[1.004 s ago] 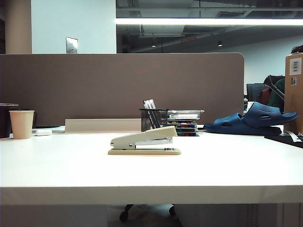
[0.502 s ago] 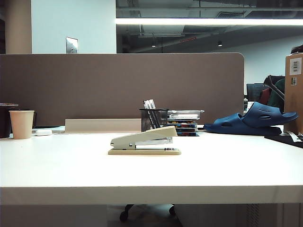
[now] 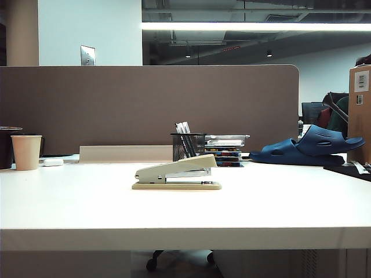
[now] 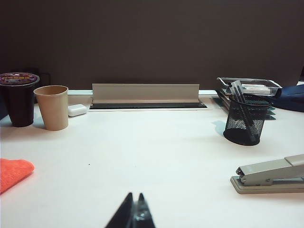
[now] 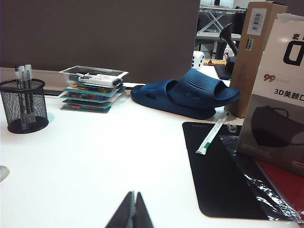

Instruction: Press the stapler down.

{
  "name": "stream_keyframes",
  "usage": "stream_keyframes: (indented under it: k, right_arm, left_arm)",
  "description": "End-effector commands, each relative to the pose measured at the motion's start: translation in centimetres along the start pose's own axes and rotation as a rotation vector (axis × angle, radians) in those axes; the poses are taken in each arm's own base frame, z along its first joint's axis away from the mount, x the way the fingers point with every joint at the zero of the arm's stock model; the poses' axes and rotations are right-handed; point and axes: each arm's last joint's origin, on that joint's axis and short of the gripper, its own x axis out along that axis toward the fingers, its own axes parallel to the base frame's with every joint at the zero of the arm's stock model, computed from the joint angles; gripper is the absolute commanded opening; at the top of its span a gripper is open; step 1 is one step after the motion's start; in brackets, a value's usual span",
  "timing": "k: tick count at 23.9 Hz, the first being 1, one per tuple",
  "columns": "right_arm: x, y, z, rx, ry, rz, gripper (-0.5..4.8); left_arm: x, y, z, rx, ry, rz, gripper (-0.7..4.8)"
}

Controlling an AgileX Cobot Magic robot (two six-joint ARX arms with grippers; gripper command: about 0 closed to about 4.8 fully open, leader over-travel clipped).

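nothing pressed yet: the stapler (image 3: 177, 172) sits raised on the counter (image 3: 185, 211), left claw (image 4: 134, 217) and right claw (image 5: 133, 215) both pinched closed, well away.

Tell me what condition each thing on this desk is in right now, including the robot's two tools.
stapler: top arm raised, not pressed
left tool: shut, holding nothing
right tool: shut, holding nothing
paper cup: upright
mesh pen holder: upright, pens inside
blue slippers: stacked

Ceiling light strip (image 3: 255, 26) glared bright overhead, white table (image 3: 174, 208) nearly blown out, partition (image 3: 145, 104) dim and flat, soft shadows beside stapler (image 3: 177, 174) and pen cup (image 4: 244, 121), left gripper (image 4: 134, 216) and right gripper (image 5: 131, 213) tips dark, slightly blurred.
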Motion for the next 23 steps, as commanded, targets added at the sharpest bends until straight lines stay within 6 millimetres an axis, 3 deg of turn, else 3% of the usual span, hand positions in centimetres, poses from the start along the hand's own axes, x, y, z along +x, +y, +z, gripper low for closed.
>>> stream_keyframes:
  k: [1,23]
  right_arm:
    - [-0.02,-0.01,-0.03,-0.002,-0.011,-0.005,-0.09]
    - [-0.02,0.01,-0.49,-0.001,0.036,-0.003,-0.09]
  left_arm:
    - [-0.01,-0.02,0.15,0.005,-0.011,-0.004,-0.05]
    - [-0.01,-0.02,0.12,0.005,-0.008,-0.004,-0.05]
